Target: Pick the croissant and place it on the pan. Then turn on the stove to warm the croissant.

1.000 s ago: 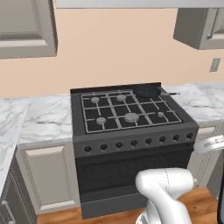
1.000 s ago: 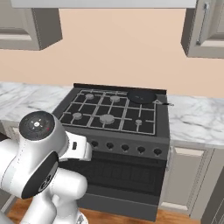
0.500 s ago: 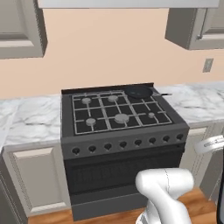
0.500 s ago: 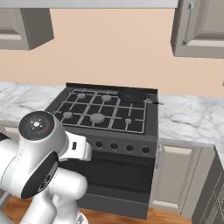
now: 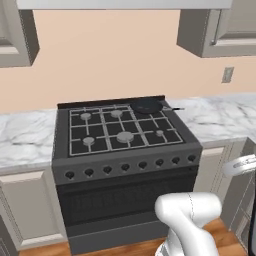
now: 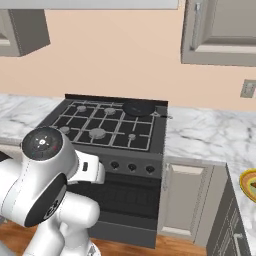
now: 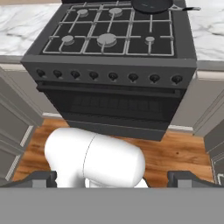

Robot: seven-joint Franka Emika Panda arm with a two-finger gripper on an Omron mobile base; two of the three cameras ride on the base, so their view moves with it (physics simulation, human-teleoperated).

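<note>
Black and shallow, the pan (image 5: 146, 105) sits on the stove's (image 5: 125, 145) far right burner, its thin handle pointing right toward the marble counter (image 5: 215, 117). Your hand view shows the gripper (image 7: 113, 178) held high and back from the oven door, jaws spread wide with nothing between them, and the row of knobs (image 7: 113, 76) head-on. Your right base view alone catches a yellow bowl-like rim (image 6: 249, 184) at the near right edge; you cannot tell whether the croissant lies in it.

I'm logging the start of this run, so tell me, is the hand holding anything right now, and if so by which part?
Nothing is held. The hand is open, its fingertips wide apart with nothing between them, well back from the stove.
</note>
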